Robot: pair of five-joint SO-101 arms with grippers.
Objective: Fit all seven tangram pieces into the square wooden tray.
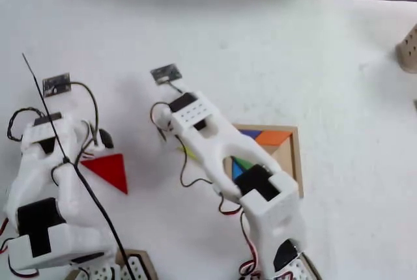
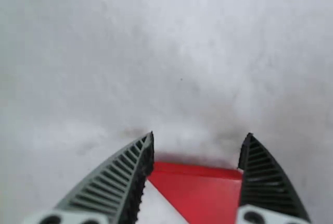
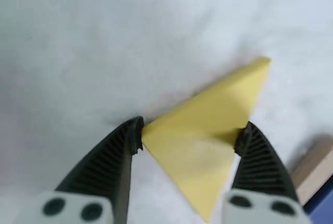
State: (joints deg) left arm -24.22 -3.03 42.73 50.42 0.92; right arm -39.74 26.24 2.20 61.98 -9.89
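We're seeing right gripper (image 3: 192, 125) clamped on yellow triangle (image 3: 208, 130), just left of tray (image 1: 294, 156); we're advising lifting level, turning to fit. Left gripper (image 2: 200, 138), jaws apart, straddling red triangle (image 2: 197, 187), far left.

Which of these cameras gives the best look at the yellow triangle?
The right wrist view: the yellow triangle fills the gap between the fingers. The high view shows just a yellow sliver beside the arm; the left wrist view faces the red triangle.
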